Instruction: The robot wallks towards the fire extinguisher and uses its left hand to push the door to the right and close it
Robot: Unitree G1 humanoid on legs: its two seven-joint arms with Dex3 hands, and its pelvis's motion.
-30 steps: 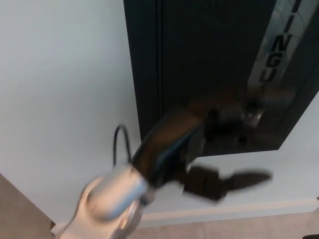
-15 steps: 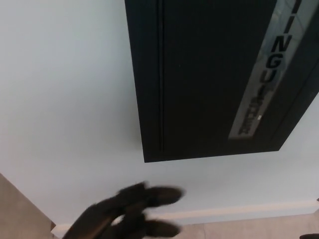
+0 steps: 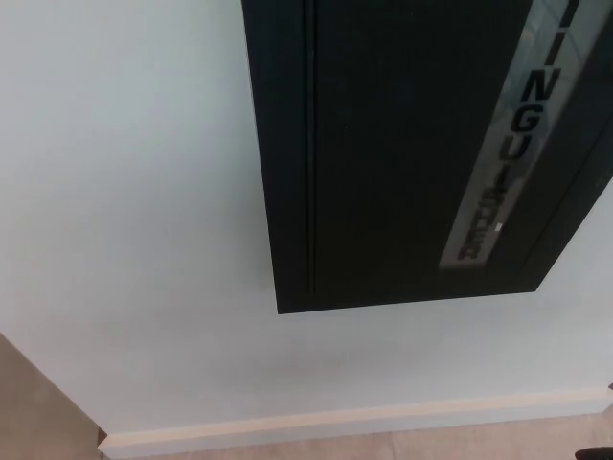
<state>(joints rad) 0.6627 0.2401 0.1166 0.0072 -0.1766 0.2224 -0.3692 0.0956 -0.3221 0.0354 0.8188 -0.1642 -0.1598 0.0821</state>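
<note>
A black fire extinguisher cabinet point(image 3: 412, 153) hangs on the white wall and fills the upper right of the head view. Its dark door point(image 3: 402, 182) lies flush in the frame, with a vertical seam near its left edge. A grey strip with black letters point(image 3: 498, 163) runs slantwise down the door's right side. Only the dark tip of my right hand shows in the picture, at the lower right corner. The extinguisher itself is hidden behind the door.
White wall point(image 3: 124, 192) spreads to the left of and below the cabinet. A pale skirting board point(image 3: 354, 422) runs along the bottom, with beige floor point(image 3: 29, 402) at the lower left corner and along the bottom edge.
My left arm and hand, raised at the cabinet's lower edge one second ago, dropped to the bottom of the picture and have now left it. The cabinet looks unchanged.
</note>
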